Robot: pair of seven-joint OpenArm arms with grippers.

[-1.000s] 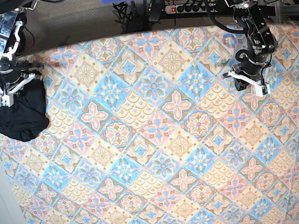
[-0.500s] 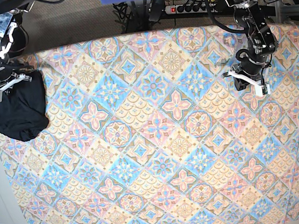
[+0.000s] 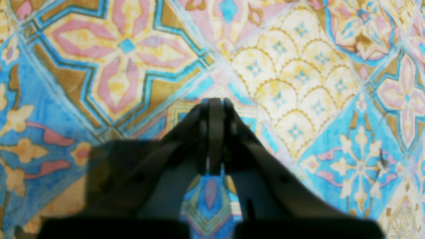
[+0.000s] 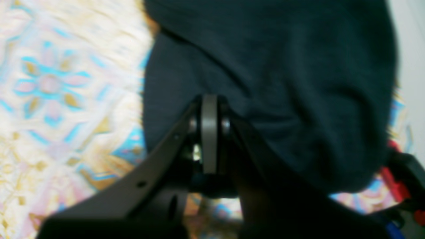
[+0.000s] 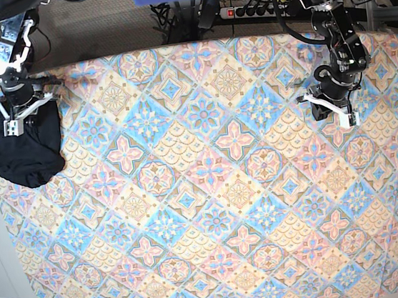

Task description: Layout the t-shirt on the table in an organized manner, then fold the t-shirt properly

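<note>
Since half a second earlier, the right gripper (image 5: 14, 127) had swung a little toward the table's edge and back, ending up about where it started, over the top of the t-shirt (image 5: 28, 150); the left one hadn't budged.

Biggest thing first: the table (image 5: 218, 190), covered in those blue, pink and cream diamond tiles, filled pretty much everything. The t-shirt was a crumpled black heap at the table's corner on the right arm's side, spreading out ahead of the right gripper's fingertips and off to one side of them. Right gripper's jaws were pressed together with no gap, tips over the fabric edge, but the wrist shot was too blurry for me to say if any cloth was pinched between them.

Left gripper (image 5: 335, 110) sat well apart from the shirt, fingers (image 3: 215, 132) fully closed on nothing, just bare patterned cloth beneath and ahead of them.
</note>
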